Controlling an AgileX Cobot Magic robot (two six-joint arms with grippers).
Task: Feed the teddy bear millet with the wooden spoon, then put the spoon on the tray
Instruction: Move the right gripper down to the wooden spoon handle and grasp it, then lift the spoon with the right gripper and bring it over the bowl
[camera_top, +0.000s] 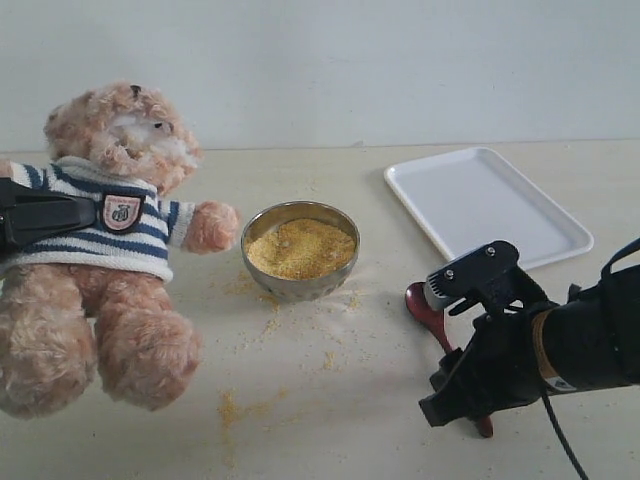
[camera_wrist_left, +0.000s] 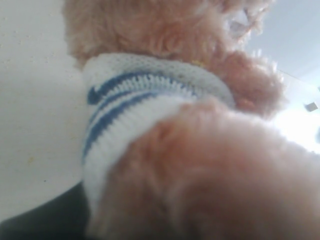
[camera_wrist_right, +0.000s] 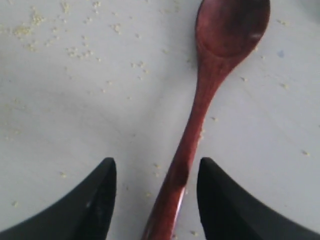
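Note:
The teddy bear (camera_top: 110, 255) is held upright at the left, facing the metal bowl (camera_top: 300, 287) of millet (camera_top: 300, 248). My left gripper (camera_top: 85, 215) lies across its striped shirt and appears shut on it; the left wrist view is filled with the bear's fur and shirt (camera_wrist_left: 165, 100), and the fingers are hidden. The wooden spoon (camera_top: 425, 305) lies flat on the table right of the bowl. My right gripper (camera_top: 462, 395) hovers low over the spoon handle (camera_wrist_right: 192, 130). That gripper (camera_wrist_right: 156, 167) is open, one finger on each side of the handle and apart from it.
The white tray (camera_top: 485, 205) lies at the back right, bare. Loose millet grains (camera_top: 245, 405) are scattered on the table around and in front of the bowl. A pale wall closes the far side.

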